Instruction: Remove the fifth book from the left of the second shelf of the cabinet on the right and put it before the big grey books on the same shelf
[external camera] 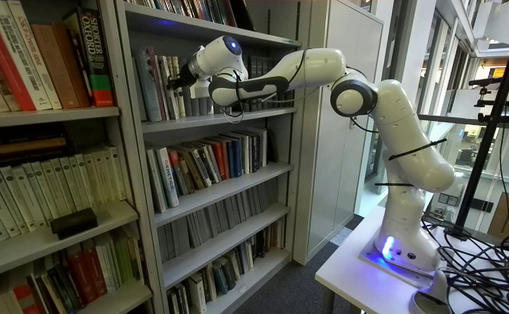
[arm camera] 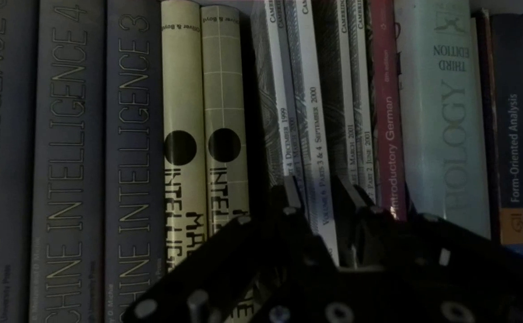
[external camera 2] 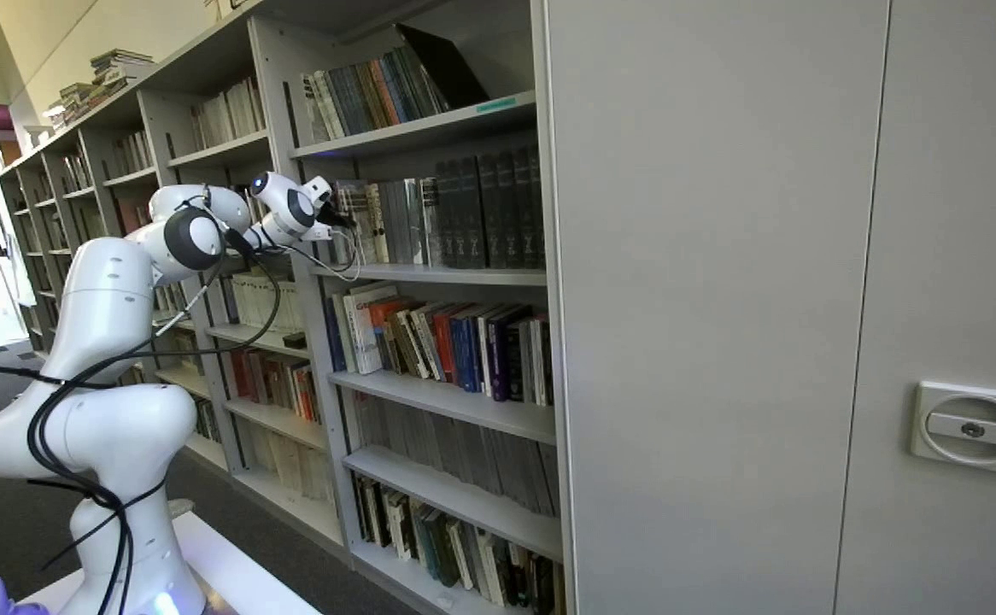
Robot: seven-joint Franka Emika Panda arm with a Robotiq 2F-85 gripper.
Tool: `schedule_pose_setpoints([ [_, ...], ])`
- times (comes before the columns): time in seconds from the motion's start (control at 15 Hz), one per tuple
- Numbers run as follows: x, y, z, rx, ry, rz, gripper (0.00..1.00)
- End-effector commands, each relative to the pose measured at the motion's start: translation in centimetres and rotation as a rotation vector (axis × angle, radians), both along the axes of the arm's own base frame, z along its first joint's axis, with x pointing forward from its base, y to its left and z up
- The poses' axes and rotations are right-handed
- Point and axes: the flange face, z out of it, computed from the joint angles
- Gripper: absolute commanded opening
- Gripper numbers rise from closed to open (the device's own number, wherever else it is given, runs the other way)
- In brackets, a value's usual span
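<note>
The wrist view is upside down. My gripper [arm camera: 320, 193] points at the thin books on the second shelf [external camera: 219, 120]. Its fingers are open on either side of a thin white-spined volume [arm camera: 317, 134], with a dark gap beside the right finger; I cannot tell if the left finger touches it. Introductory German [arm camera: 389, 134] stands close by. The gripper also shows in both exterior views [external camera: 177, 82] [external camera 2: 344, 219]. Grey Machine Intelligence books [arm camera: 71, 134] stand beyond two yellow ones. Big dark grey books [external camera 2: 489, 209] fill the shelf's far end, partly hidden by my arm in an exterior view.
A shelf board [external camera: 211, 22] runs above my wrist. An upright panel [external camera: 128, 109] divides this cabinet from the one beside it. More books [external camera: 232, 152] stand on the shelf below. A tall closed cabinet [external camera: 346, 109] adjoins. Loose cables [external camera: 237, 113] hang from the wrist.
</note>
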Motion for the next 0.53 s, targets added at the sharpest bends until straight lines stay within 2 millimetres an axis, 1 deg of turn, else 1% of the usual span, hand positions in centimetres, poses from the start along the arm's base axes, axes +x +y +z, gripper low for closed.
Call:
schedule_pose_setpoints([
  [0.0, 0.36, -0.63, 0.74, 0.009, -0.006, -0.025, 0.16],
  [0.07, 0.34, -0.60, 0.76, 0.009, -0.006, -0.025, 0.05],
  [0.13, 0.31, -0.57, 0.76, 0.009, -0.006, -0.024, 0.00],
  [0.33, 0.10, -0.52, 0.61, 0.009, 0.006, -0.018, 0.03],
  [0.47, -0.13, -0.50, 0.39, 0.005, 0.016, -0.013, 0.03],
])
